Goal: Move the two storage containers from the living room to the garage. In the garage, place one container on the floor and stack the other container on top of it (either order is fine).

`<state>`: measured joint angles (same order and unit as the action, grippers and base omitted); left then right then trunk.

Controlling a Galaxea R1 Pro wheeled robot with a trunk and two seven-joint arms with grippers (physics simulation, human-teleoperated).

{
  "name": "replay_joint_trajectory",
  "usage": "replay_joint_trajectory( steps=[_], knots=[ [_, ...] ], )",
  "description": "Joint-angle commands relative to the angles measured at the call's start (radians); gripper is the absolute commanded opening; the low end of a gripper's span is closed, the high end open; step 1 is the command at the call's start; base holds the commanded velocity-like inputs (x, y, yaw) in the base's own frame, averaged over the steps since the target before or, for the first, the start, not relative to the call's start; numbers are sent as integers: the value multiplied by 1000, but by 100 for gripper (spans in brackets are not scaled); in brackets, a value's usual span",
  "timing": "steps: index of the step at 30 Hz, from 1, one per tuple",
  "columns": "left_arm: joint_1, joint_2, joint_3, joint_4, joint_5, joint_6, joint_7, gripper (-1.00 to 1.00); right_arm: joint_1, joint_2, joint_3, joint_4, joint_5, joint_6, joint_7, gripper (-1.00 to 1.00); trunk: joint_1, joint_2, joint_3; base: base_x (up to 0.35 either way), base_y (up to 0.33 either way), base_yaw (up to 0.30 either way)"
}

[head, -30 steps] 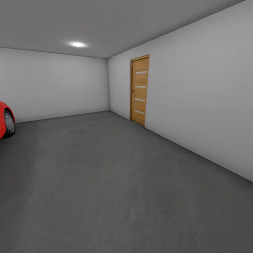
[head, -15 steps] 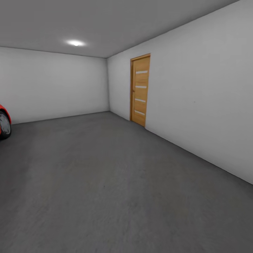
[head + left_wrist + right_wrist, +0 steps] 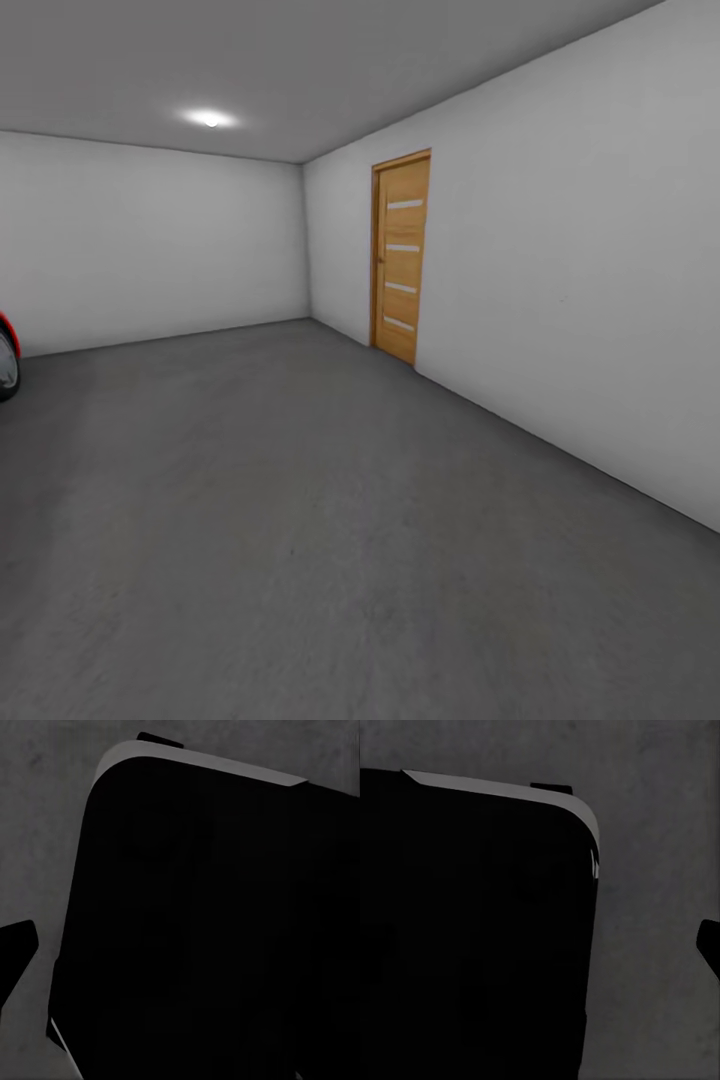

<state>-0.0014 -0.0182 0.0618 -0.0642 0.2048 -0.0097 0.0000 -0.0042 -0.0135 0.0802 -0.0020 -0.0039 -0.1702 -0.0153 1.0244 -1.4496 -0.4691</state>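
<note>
I am in the garage, with its dark grey concrete floor stretching ahead between plain white walls. The storage containers and the living room are out of view. In the left wrist view a dark fingertip pokes in beside the robot's black body, over grey concrete. The right wrist view likewise has one dark fingertip at the edge, next to the black body. Neither view tells me how the jaws stand.
A wood-slat door stands shut in the right-hand wall. A sliver of the red car and its wheel sits at the far left edge. The back wall is several metres off.
The whole head view has shifted: the car slides almost out at the left edge and the door looms slightly larger, so the camera has moved. Nothing in the room itself moved.
</note>
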Motion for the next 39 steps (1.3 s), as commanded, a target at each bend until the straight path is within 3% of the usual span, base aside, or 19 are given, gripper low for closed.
replay_joint_trajectory(
  steps=[1,34,39],
  knots=[
    [0,0,6,0,2,-1,0,100,0,0,8,0,1,-3,-1,100,1,0,-1,322,0,0],
    [0,1,6,-2,2,-1,0,100,0,0,20,-3,19,-9,5,100,1,0,-1,322,0,0],
    [0,2,6,-2,2,-1,0,100,0,0,18,-3,18,-6,4,100,1,0,-1,322,0,191]
  ],
)
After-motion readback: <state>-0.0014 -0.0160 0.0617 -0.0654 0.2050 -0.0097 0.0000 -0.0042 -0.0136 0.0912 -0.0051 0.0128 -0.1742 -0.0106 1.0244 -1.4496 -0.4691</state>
